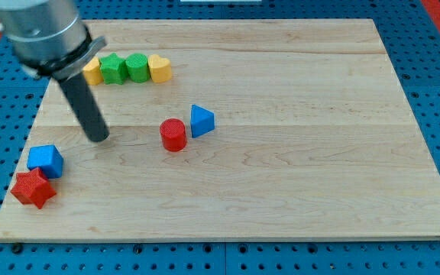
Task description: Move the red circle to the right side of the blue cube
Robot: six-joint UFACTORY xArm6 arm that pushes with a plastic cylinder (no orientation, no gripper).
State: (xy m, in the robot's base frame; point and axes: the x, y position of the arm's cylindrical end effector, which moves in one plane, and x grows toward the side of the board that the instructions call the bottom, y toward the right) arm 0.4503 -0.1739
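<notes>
The red circle (173, 135) is a short red cylinder near the board's middle left. A blue triangle (201, 121) stands just off its upper right. The blue cube (46, 160) sits near the board's lower left corner, with a red star (33, 189) touching it below. My tip (98, 138) rests on the board between them, about 100 px left of the red circle and up and right of the blue cube. It touches no block.
A row of blocks lies at the view's top left: a yellow block (92, 72) partly hidden by the arm, a green block (113, 69), a second green block (137, 67) and a yellow heart (160, 69). The wooden board (296, 153) lies on a blue pegboard.
</notes>
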